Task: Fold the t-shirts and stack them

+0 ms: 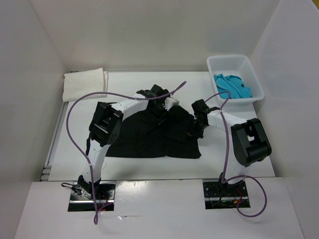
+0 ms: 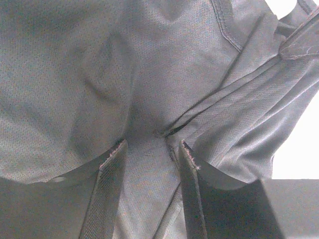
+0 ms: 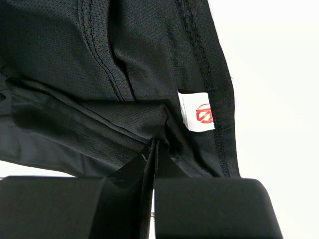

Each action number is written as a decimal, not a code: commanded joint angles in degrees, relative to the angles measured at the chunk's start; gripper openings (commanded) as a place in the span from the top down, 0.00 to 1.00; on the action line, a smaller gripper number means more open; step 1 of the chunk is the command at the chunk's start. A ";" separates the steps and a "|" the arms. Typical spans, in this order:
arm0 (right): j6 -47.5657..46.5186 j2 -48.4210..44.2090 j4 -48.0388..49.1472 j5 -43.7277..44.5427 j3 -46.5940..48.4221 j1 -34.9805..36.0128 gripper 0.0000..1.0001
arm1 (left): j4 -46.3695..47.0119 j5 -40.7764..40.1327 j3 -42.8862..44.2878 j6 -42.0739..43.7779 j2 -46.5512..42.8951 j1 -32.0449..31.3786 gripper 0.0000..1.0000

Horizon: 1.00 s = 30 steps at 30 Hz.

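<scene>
Here the black cloth t-shirt (image 1: 154, 139) lies across the middle of the white table (image 1: 239, 154), with its far edge rumpled and gathered toward the two arms. The left gripper (image 1: 163, 108) sits low over the middle of the shirt. Its fingers (image 2: 110, 172) stand partly apart, straddling a raised fold of the dark fabric without visibly pinching it. The right gripper (image 1: 196, 127) is at the shirt's right side, jaws pressed together on a thin layer of the cloth, just beside a hem that carries a small white sewn-in label (image 3: 197, 110). The cream-white cloth t-shirt (image 1: 84, 84) rests folded at the table's far left corner, apart from the black one. The bright turquoise cloth t-shirt (image 1: 232, 84) lies crumpled inside the white plastic lattice basket (image 1: 250, 67) at the far right.
</scene>
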 commanded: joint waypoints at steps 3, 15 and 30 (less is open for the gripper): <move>0.16 -1.23 -0.39 1.05 -0.19 0.38 1.00 | 0.52 5.26 0.87 -0.99 0.29 -0.23 0.47; 0.16 -1.23 0.14 0.52 -0.19 0.38 1.00 | -0.63 2.64 0.96 0.15 1.43 -1.28 0.50; 0.16 -1.23 0.14 0.52 -0.19 0.38 1.00 | -1.77 -0.01 2.19 0.15 3.11 -3.04 0.60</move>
